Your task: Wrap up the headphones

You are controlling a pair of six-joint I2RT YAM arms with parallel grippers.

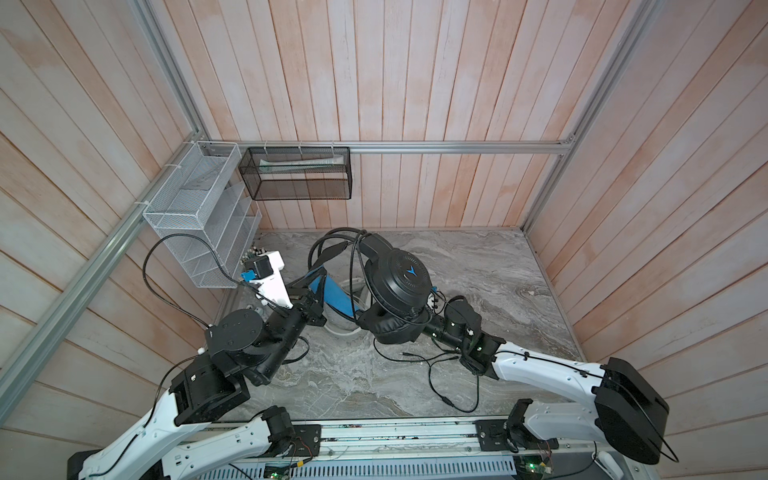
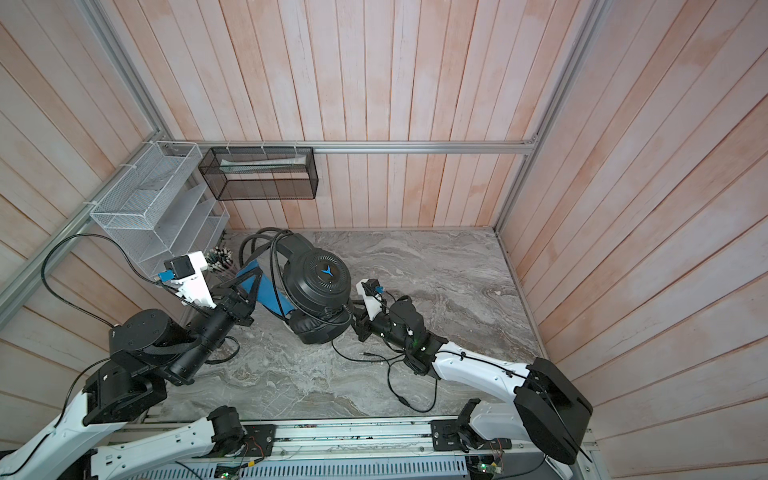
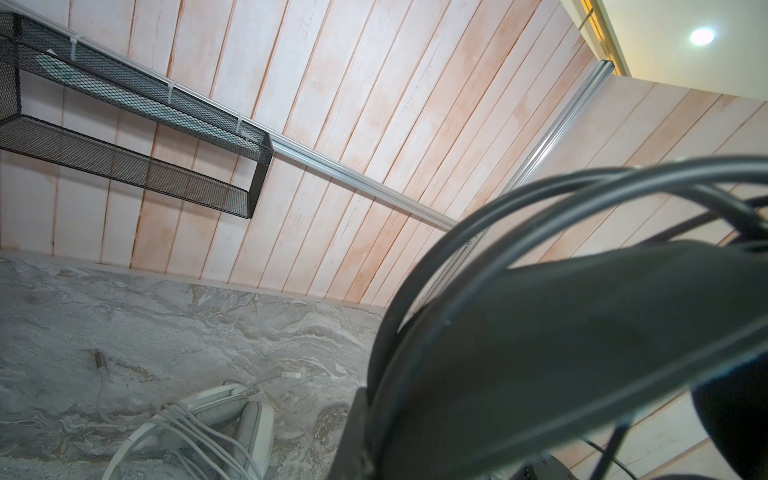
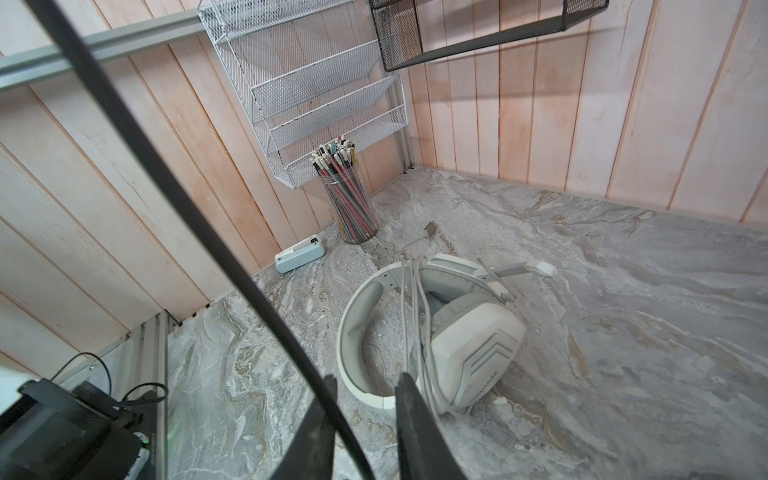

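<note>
The left pincer [image 1: 316, 279] clamps the black headset [image 1: 399, 280] by the headband [image 1: 337, 297] (blue-lined), while the right pincer [image 4: 365, 380], narrowly parted, straddles the black cable [image 4: 166, 183].

Bright, evenly lit from above, soft shadows only. Blown out at the lamp [image 3: 702, 36]; blurred on headset [image 3: 582, 353] and cable [image 4: 166, 166] near the wrist lenses. Bowed at the edges in both top views.

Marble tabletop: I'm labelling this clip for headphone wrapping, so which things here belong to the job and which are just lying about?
Belong to the job: black over-ear headset with blue-lined headband and black cable; white over-ear headset with grey-white cable.

Lying about: clear cup of pencils; small pale-blue box; white wire wall rack; black mesh wall shelf.
</note>
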